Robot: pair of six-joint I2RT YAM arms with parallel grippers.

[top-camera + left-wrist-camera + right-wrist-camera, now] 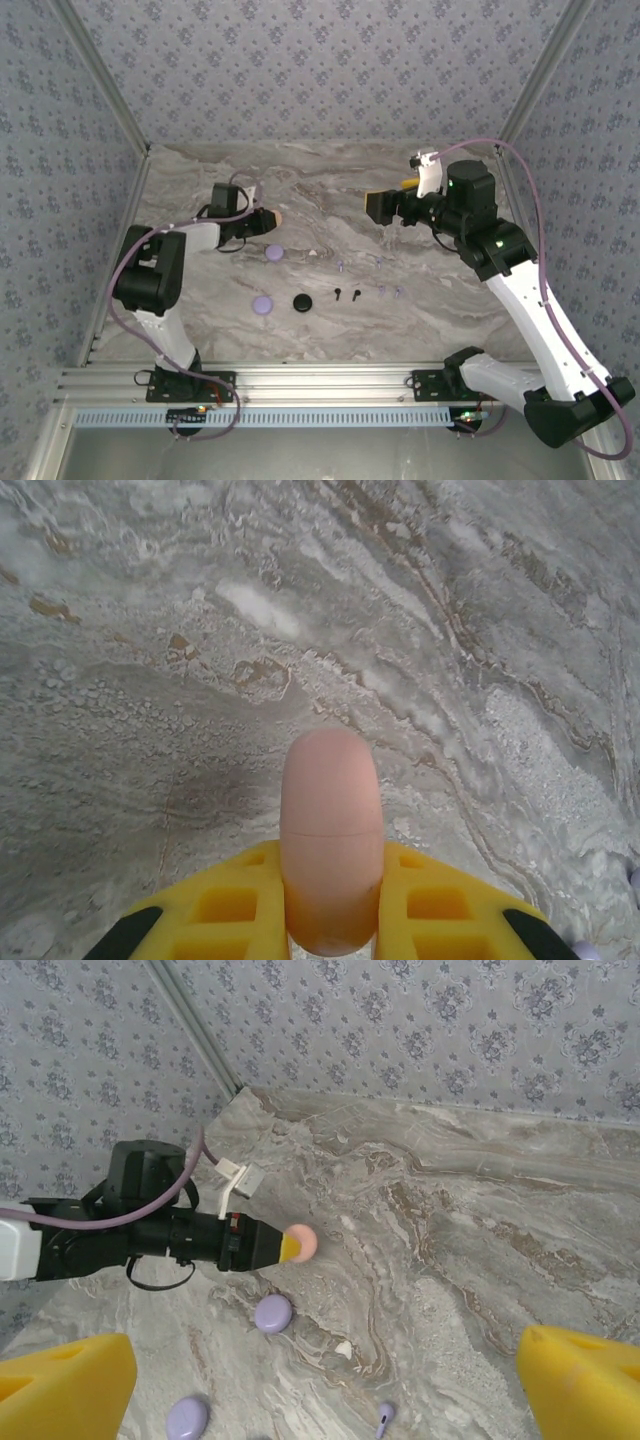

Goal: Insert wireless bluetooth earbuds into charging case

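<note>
Wireless bluetooth earbuds (pixel 340 294) lie loose in pairs on the marbled worktop (pixel 200 180), just below and to the near side of the right gripper (pixel 383 206). A lavender pair (pixel 341 265) is closest to it, with the black and other lavender buds (pixel 383 291) a little further toward the arm bases. The right gripper hangs above them with its yellow fingers (pixel 70 1385) spread wide and nothing between them. Across the gap, the left gripper (pixel 330 920) is closed on a pink case (pixel 330 820), held on edge with its rounded end poking out past the fingertips. Two lavender cases (pixel 274 252) and a black case (pixel 303 301) rest on the worktop near and below that gripper. The buds look very light, hard and smooth, so they are likely to skid or flick away under a careless pinch. They are far smaller than the fingers meant to lift them. The surest hold is probably across the rounded head where it meets the stem, squeezed gently from directly above. Which way each stem points can be made out only for some.
</note>
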